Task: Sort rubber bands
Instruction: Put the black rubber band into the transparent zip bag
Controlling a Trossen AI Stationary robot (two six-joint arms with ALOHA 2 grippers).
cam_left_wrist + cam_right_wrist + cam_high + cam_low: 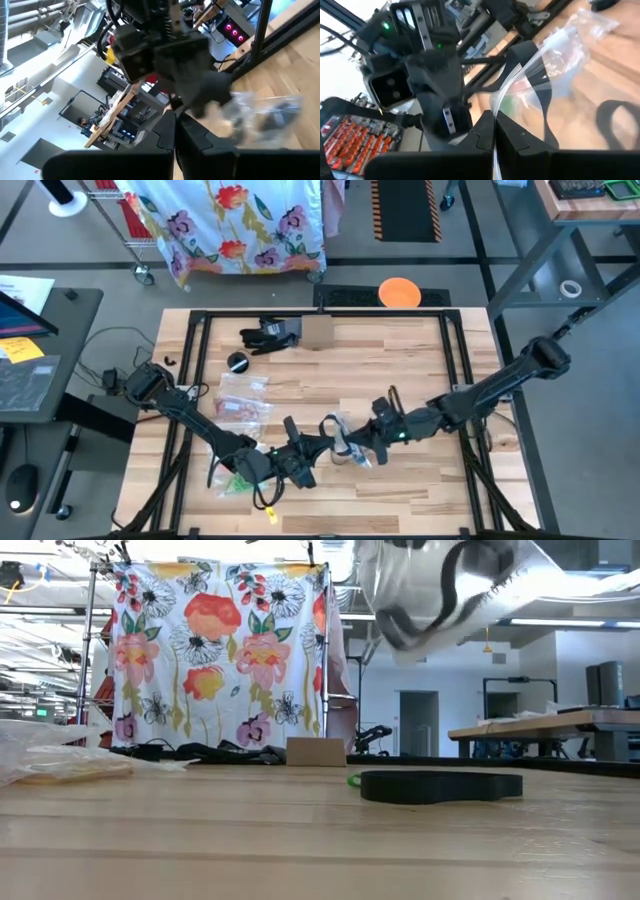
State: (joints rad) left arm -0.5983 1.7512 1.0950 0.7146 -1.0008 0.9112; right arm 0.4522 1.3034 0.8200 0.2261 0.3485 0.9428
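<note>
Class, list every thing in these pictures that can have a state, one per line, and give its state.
Left pincer: shut on a dark band coming out of the clear bag.
Right pincer: shut on the clear bag.
Clear bag: held off the table by the right pincer, a dark band inside.
Bag of red bands: lying flat on the table.
Bag of green bands: lying on the table by the left arm.
</note>
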